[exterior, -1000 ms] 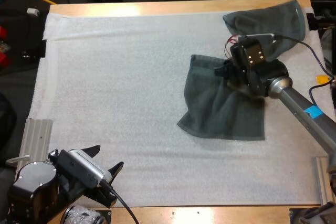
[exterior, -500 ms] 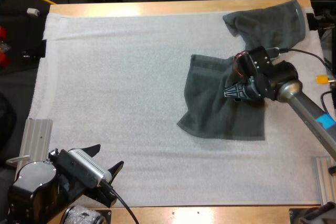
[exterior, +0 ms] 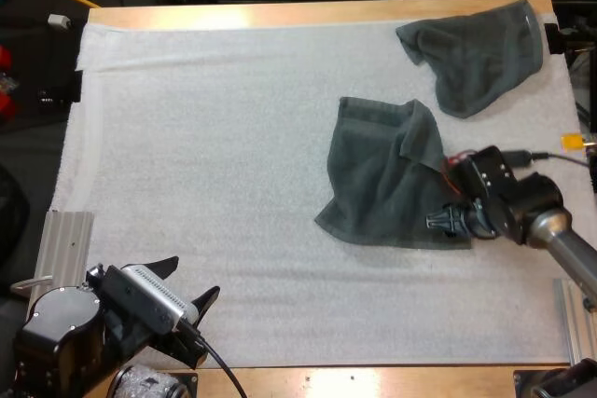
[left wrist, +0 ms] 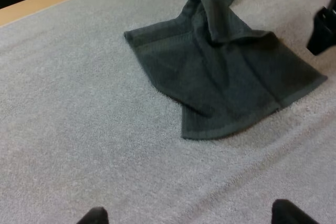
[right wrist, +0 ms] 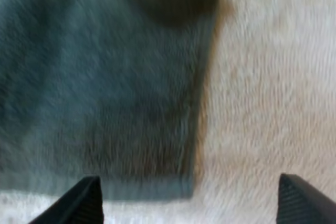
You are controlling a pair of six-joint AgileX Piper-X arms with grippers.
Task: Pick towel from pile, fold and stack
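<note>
A dark grey-green towel (exterior: 382,179) lies partly spread and rumpled on the white mat, right of the middle. A second towel (exterior: 476,44) lies crumpled at the far right corner. My right gripper (exterior: 438,223) is low at the spread towel's near right corner. In the right wrist view its fingers (right wrist: 86,200) stand wide apart over that towel corner (right wrist: 105,77), holding nothing. My left gripper (exterior: 191,286) rests open at the near left edge. From the left wrist view the spread towel (left wrist: 220,72) lies well ahead of my left gripper (left wrist: 191,216), with the right gripper (left wrist: 323,30) at the towel's side.
The white mat (exterior: 205,156) stretches bare over the left and middle of the table. A grey metal block (exterior: 63,244) sits by the near left edge. The wooden table rim (exterior: 280,14) runs along the far side.
My right gripper has swung from the spread towel's middle down to its near right corner. Both towels and the left arm have stayed where they were.
</note>
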